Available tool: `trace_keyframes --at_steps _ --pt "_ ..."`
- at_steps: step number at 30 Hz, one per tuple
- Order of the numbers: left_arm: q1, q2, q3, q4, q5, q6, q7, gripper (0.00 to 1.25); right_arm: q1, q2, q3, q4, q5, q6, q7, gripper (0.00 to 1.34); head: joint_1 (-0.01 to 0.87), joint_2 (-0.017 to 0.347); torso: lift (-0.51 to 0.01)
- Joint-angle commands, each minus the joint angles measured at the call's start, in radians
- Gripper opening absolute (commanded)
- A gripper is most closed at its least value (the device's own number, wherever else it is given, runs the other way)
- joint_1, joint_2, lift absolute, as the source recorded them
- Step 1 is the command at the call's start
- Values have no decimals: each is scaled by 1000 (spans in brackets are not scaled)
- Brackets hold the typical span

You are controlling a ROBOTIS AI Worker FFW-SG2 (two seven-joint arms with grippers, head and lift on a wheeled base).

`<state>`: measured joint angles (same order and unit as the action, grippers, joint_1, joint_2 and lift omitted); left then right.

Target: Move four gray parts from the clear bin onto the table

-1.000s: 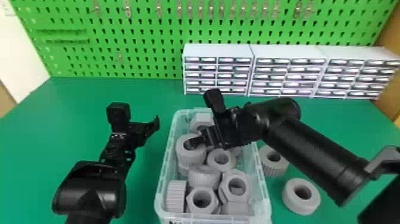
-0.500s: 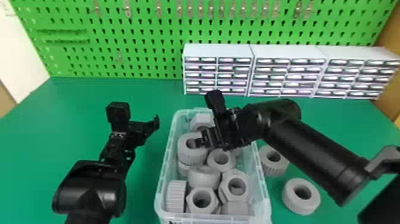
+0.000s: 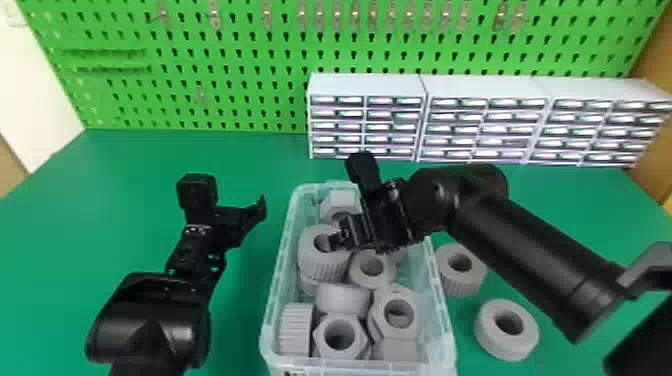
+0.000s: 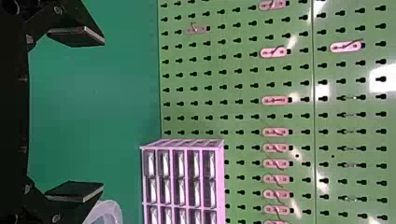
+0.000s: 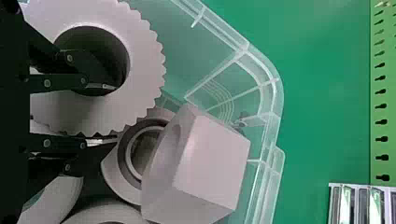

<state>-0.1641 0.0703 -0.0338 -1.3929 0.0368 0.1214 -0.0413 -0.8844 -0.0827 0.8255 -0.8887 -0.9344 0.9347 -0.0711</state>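
Right gripper (image 3: 338,239) clamps a ribbed gray part (image 3: 323,265) inside the clear bin (image 3: 276,280)

One of its fingers sits in the part's hole, the other against the ribbed outside – the wall is pinched between them. More gray parts lie around and beneath it in the bin. Two gray parts (image 3: 452,283) rest on the green bench (image 3: 150,155), to the bin's right. The left gripper (image 3: 246,220) hangs left of the bin, fingers wide apart. A dark marking (image 3: 294,373) shows low on the bin's near wall – too small to read.
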Motion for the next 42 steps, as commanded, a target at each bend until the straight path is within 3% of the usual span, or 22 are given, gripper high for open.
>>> trace_keyframes --at_steps 1,24,42 --pt "3 0 0 -1 0 -2 0 1066 1 -3 -17 -29 9 27 -1 333 693 72 -52" --pt "15 8 5 -1 11 -3 0 1068 8 -19 -72 -179 40 133 -7 333 693 72 -52" --pt "34 14 12 -9 17 -3 0 1066 36 -39 -178 -325 117 250 -10 333 693 72 -52"
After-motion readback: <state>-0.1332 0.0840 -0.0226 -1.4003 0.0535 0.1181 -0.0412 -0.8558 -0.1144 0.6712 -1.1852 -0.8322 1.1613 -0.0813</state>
